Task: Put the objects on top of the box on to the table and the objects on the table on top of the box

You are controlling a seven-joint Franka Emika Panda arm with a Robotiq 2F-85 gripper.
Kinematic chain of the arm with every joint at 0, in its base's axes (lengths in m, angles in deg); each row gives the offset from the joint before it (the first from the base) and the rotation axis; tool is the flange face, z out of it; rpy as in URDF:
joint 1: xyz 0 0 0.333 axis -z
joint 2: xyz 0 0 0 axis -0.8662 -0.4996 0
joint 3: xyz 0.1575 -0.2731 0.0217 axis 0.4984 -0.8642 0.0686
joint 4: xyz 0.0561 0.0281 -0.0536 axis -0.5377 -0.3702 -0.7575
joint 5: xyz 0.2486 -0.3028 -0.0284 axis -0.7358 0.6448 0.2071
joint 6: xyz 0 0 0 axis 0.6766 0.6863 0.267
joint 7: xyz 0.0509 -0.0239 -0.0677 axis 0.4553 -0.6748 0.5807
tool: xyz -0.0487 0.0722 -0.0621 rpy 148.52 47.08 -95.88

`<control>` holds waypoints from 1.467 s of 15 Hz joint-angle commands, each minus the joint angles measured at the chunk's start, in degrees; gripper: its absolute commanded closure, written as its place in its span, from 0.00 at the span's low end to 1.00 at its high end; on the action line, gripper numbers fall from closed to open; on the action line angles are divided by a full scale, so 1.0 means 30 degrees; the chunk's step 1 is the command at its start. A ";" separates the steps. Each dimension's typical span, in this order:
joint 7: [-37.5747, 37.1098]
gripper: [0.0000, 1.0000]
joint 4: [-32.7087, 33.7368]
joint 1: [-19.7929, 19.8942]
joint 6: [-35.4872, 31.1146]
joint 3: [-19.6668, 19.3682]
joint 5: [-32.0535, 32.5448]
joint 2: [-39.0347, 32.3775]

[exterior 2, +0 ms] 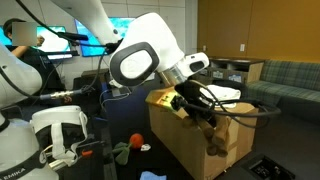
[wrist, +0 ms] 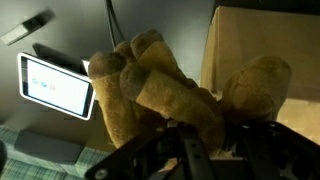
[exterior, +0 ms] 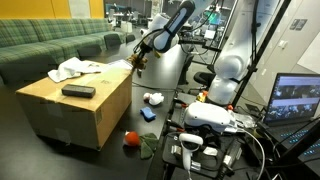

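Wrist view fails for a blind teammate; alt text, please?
A tan plush toy, gripped by the fingers at the bottom edge, fills the frame. Behind it are the box at upper right and a white device with a lit screen at left.

Nothing written could be read in any view except EMIKA on the robot base in an exterior view: no other text, label, brand or number. The laptop screen [exterior: 297, 98] in an exterior view showed a grid of small pictures, and any writing on it was too small to make out. The monitor [exterior 2: 120, 23] in an exterior view glowed blue with nothing legible on it. In the wrist view the small lit screen [wrist: 56, 84] carried faint marks, too blurred to read. The box [exterior: 60, 115] showed no legible print on its sides in either exterior view.
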 commanded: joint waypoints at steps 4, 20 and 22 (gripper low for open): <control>-0.5780 0.96 -0.0033 0.0858 0.0676 0.2973 0.3795 0.3316; -1.4902 0.96 0.2701 0.5125 0.2757 1.1466 1.0835 0.1163; -1.5724 0.96 0.3434 0.5364 0.3461 1.1758 1.1908 0.0179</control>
